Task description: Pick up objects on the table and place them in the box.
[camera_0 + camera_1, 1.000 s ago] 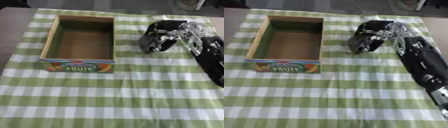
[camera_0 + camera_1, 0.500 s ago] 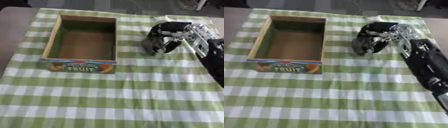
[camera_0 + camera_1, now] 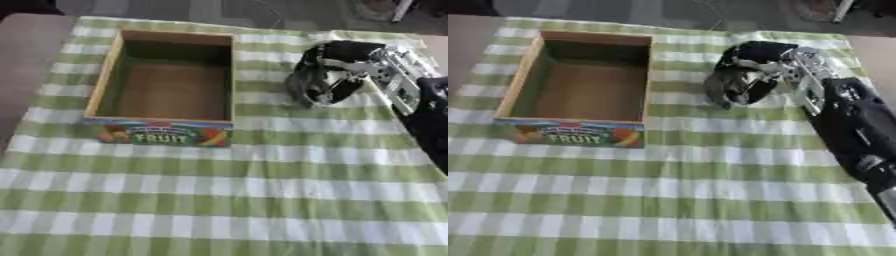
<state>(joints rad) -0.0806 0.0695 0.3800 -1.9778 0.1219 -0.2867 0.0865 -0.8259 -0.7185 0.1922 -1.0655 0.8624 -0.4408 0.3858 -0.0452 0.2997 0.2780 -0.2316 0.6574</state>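
Note:
The open cardboard box [image 3: 105, 75], with "FRUIT" printed on its front wall, stands on the green checked cloth at the left and has nothing inside. My right hand [image 3: 750, 70] comes in from the right and sits just right of the box. Its fingers [image 3: 726, 87] are curled down round a dark thing [image 3: 752, 89] that is mostly hidden by them, so I cannot make out its shape. The hand is low over the cloth, apart from the box wall. My left hand shows in neither view.
The checked tablecloth [image 3: 219, 200] covers the table down to the near edge. My black right forearm [image 3: 855, 125] lies along the right side. The table's far edge [image 3: 219, 22] runs just behind the box.
The right hand stays beside the box with its fingers curled round the dark thing, shifted only slightly. The box has not moved.

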